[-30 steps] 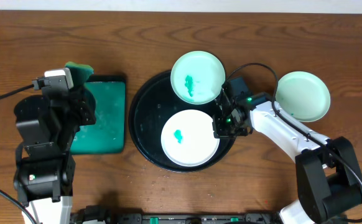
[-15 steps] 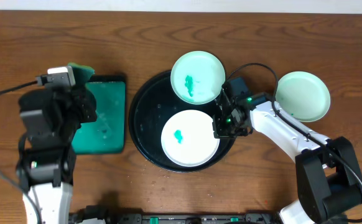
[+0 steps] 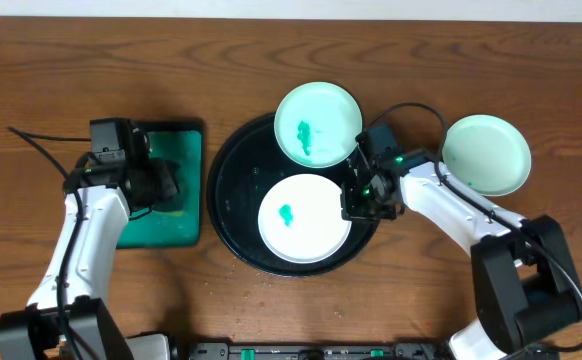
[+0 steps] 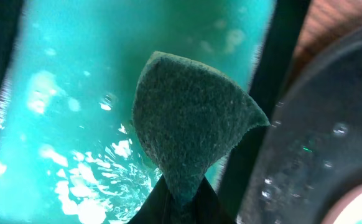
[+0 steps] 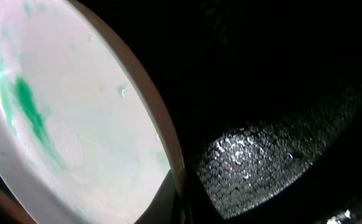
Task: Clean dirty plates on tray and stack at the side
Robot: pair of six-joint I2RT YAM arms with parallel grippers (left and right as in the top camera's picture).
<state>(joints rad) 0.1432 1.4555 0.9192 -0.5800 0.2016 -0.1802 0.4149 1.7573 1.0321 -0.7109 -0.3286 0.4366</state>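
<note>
The black tray [image 3: 233,185] sits mid-table. On it lies a white plate [image 3: 306,235] with a green smear. A mint plate [image 3: 323,108] with a green blotch rests on the tray's far rim. A third pale mint plate [image 3: 486,153] lies on the table to the right. My right gripper [image 3: 355,205] is shut on the white plate's right rim; in the right wrist view the rim [image 5: 168,149] runs between the fingers [image 5: 182,198]. My left gripper [image 3: 167,184] is shut on a green sponge [image 4: 190,130] and holds it over the green tray.
The rectangular green tray [image 3: 171,228] with wet patches lies left of the black tray, a narrow strip of table between them. In the left wrist view its wet floor [image 4: 63,124] and the black tray's rim [image 4: 318,155] show. Cables trail from both arms.
My left arm has come down and turned its gripper, bringing the sponge lower over the green tray. The right arm and plates have not moved.
</note>
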